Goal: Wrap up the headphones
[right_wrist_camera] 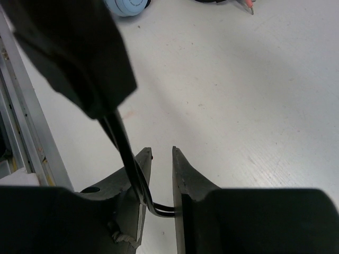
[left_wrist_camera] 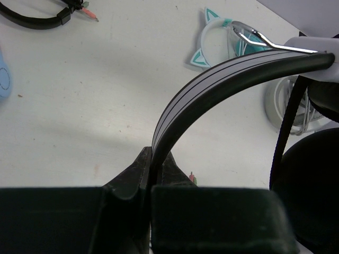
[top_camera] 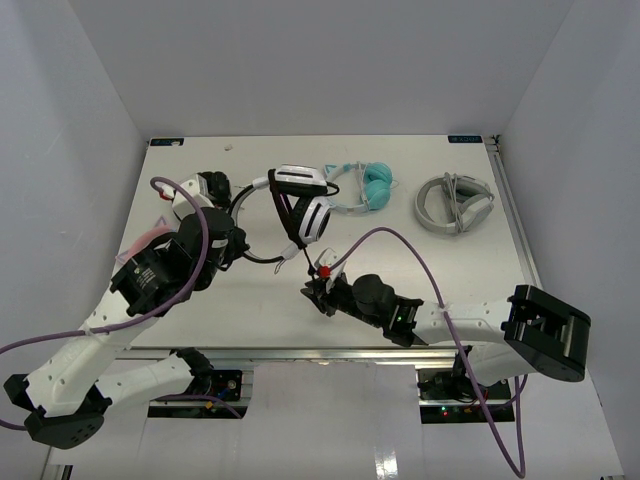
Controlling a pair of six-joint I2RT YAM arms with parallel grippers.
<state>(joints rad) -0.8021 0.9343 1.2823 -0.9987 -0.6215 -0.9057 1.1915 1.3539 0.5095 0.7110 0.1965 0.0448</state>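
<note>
The white headphones [top_camera: 303, 203] with black trim stand up off the table left of centre. My left gripper [top_camera: 240, 246] is shut on the headband [left_wrist_camera: 222, 74], which arcs up and right out of the jaws [left_wrist_camera: 152, 168] to a black ear cup [left_wrist_camera: 312, 196]. The thin black cable [top_camera: 290, 255] runs down to my right gripper [top_camera: 317, 290]. In the right wrist view its jaws [right_wrist_camera: 161, 151] stand apart, and the cable [right_wrist_camera: 127, 153] drops past the left finger and bends loosely across the gap.
Teal cat-ear headphones [top_camera: 372, 186] lie just right of the white pair, with grey-and-white headphones [top_camera: 455, 203] further right. Small black headphones [top_camera: 190, 195] and a pink item [top_camera: 140, 240] lie by my left arm. A metal rail [right_wrist_camera: 21, 121] edges the table near my right gripper.
</note>
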